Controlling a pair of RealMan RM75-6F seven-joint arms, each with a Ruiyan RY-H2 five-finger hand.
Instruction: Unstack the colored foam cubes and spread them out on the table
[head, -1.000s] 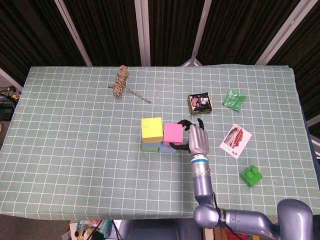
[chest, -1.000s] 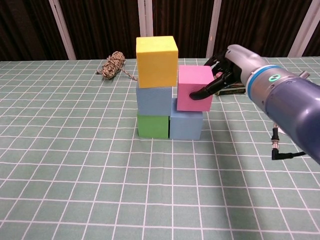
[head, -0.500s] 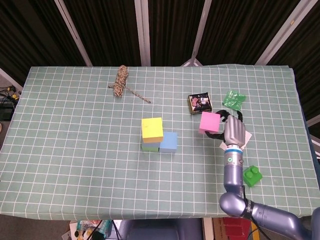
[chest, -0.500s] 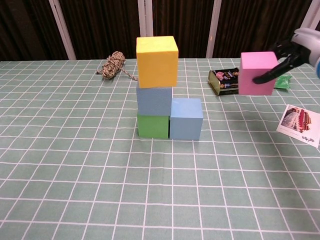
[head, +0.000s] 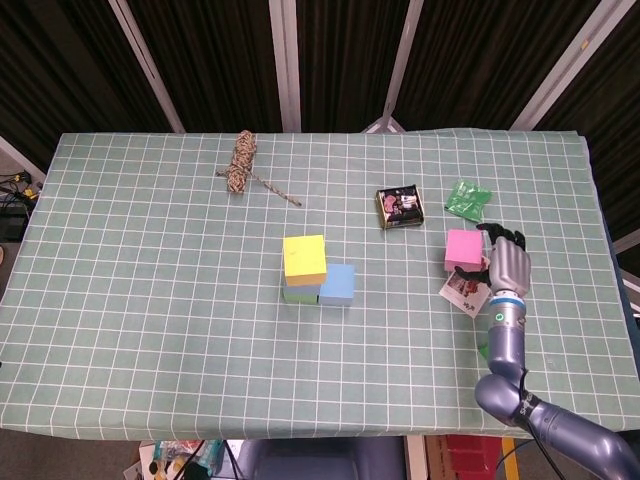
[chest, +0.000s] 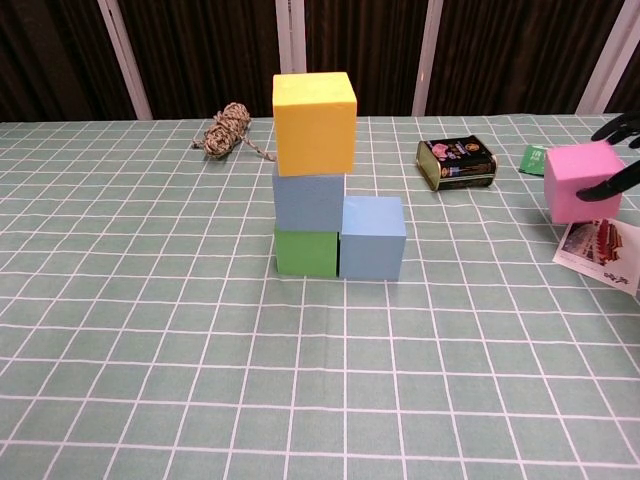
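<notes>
While dark fingers (chest: 610, 185) pinch the matte pink cube (head: 463, 249), its underside seems airborne.

The light is bright and even, coming from above. Shadows are soft and short; the stacked cubes (chest: 314, 172) put only a thin dark line at their base. The curtains (head: 330, 60) at 12 o'clock stay very dark. No strong glare on the tablecloth (head: 150, 300). Both views are sharp, with little bending at the edges.
</notes>
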